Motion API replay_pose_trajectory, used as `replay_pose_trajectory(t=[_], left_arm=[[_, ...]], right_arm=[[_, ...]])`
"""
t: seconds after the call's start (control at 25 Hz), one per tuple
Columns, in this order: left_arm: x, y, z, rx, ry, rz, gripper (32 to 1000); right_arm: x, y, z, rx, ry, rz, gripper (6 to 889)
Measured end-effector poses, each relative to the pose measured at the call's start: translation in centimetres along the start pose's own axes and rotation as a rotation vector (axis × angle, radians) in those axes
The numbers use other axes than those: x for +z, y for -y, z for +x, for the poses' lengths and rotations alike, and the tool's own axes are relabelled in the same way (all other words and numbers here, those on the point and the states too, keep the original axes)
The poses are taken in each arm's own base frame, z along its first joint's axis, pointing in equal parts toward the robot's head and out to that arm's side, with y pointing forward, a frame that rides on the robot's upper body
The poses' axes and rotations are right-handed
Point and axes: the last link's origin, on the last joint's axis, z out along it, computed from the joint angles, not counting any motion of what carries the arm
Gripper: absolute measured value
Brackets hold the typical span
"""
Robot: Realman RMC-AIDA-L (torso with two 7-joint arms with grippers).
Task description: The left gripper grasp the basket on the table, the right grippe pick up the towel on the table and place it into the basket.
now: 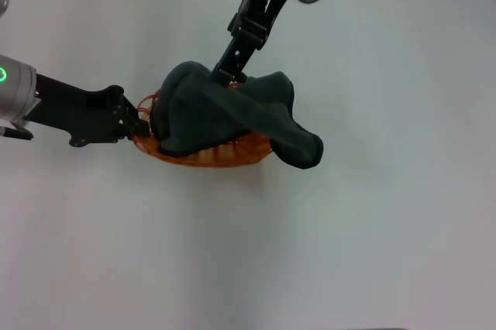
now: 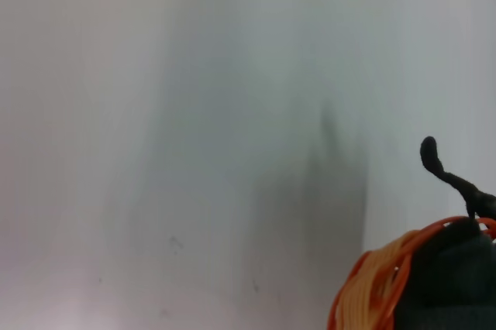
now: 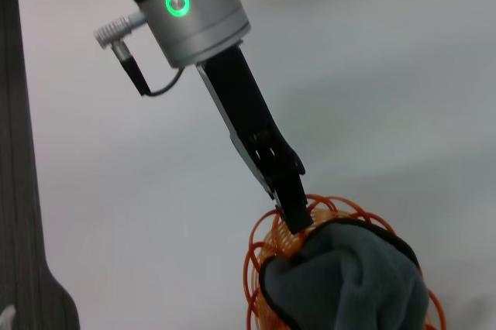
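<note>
- Right now the right grippe (image 1: 226,76) comes down from the table's far edge, its jaws open at the top of the towel (image 1: 232,113), directly above the basket (image 1: 205,156).
- Most of the towel sits heaped inside the basket, but one thick lobe spills over the rim on the side away from the left arm and hangs towards the table (image 1: 372,221).
- Its long axis runs roughly along the basket's own length, parallel to the table's near edge; I judge the coming move turns on that overhang, since leaving things as they lie would keep the lobe outside.
- At the basket's opposite end, the left gripper (image 1: 138,122) has its jaws pinching the looped rim, as the right wrist view confirms.
- By count: one towel, one basket, two grippers, only the left one engaged.
</note>
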Motion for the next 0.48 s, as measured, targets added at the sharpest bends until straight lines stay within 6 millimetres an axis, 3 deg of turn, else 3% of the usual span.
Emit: replay_pose_trajectory(t=[0.48], left_arm=[[-0.02,0.06,0.00,-0.001,-0.002,0.001,89]], right_arm=[[-0.80,0.11,0.13,0.011,0.025,-0.001,868]])
